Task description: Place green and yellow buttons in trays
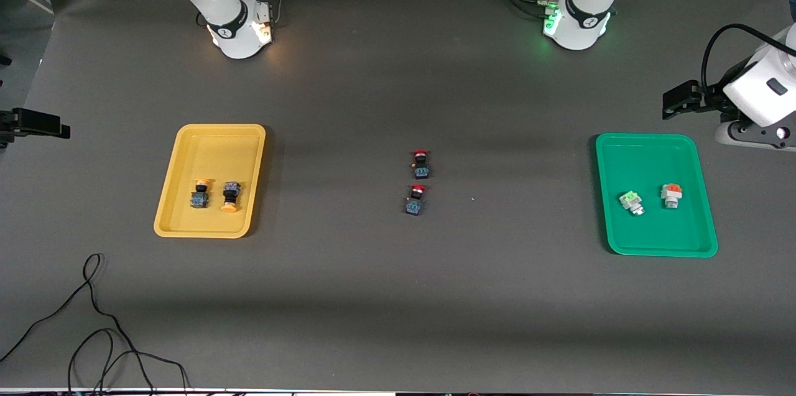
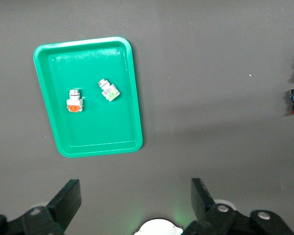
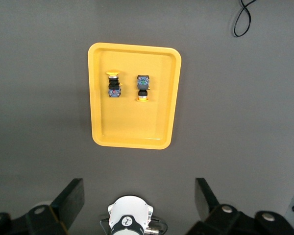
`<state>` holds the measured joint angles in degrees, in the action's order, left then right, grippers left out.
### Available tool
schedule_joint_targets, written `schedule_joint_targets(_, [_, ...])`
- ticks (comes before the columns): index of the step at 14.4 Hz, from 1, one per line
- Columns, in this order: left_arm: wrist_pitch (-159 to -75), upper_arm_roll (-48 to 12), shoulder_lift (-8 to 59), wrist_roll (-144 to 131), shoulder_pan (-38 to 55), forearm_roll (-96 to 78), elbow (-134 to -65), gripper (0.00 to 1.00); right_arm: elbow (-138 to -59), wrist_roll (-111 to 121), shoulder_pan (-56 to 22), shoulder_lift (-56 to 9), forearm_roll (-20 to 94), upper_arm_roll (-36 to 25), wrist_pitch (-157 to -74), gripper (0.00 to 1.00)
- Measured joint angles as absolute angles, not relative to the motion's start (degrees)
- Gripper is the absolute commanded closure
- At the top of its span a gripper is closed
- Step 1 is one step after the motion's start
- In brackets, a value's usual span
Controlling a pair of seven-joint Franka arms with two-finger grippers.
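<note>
2 yellow buttons (image 1: 214, 195) lie parallel, caps opposed, in yellow tray (image 1: 186, 147).

We saw one tray (image 1: 166, 216) toward the right arm's end of the worktop (image 1: 398, 296), with two buttons (image 1: 200, 193) lying side by side in it. The other tray (image 1: 647, 250) sat toward the left arm's end and held two switches (image 1: 632, 201), slightly apart. Between the trays, two more switches (image 1: 421, 163) lay on the worktop, one nearer the front camera.
</note>
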<state>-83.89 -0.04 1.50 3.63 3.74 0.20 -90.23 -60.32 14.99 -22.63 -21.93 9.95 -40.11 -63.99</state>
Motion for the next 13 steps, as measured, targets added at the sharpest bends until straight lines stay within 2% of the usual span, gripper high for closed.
schedule_joint_targets(2, [-83.88, -0.04, 1.5, 3.47, 3.75, 0.1, -90.23, 0.0, -60.32, 12.46, -16.48, -19.56, 6.17, -29.79, -63.95, 0.0])
schedule_joint_targets(3, [-83.89, -0.04, 1.5, 3.44, 3.75, 0.07, -90.23, 0.0, -60.32, 11.78, -14.59, -18.9, 5.14, -26.66, -63.94, 0.0])
schedule_joint_targets(7, [-83.89, -0.04, 1.5, 3.39, 3.76, 0.0, -90.23, 0.0, -60.6, 10.05, -9.61, -17.96, 4.1, -19.83, -63.94, 0.0])
schedule_joint_targets(10, [-83.89, -0.04, 1.5, 3.36, 3.79, -0.02, -90.23, 0.0, -61.14, 8.55, -3.48, -17.04, 1.14, -11.08, -63.95, 0.0])
schedule_joint_targets(13, [-83.88, -0.03, 1.5, 3.3, 3.8, -0.03, -90.23, 0.0, -64.12, 6.66, 0.22, -14.62, -0.24, -5.22, -65.42, 0.0])
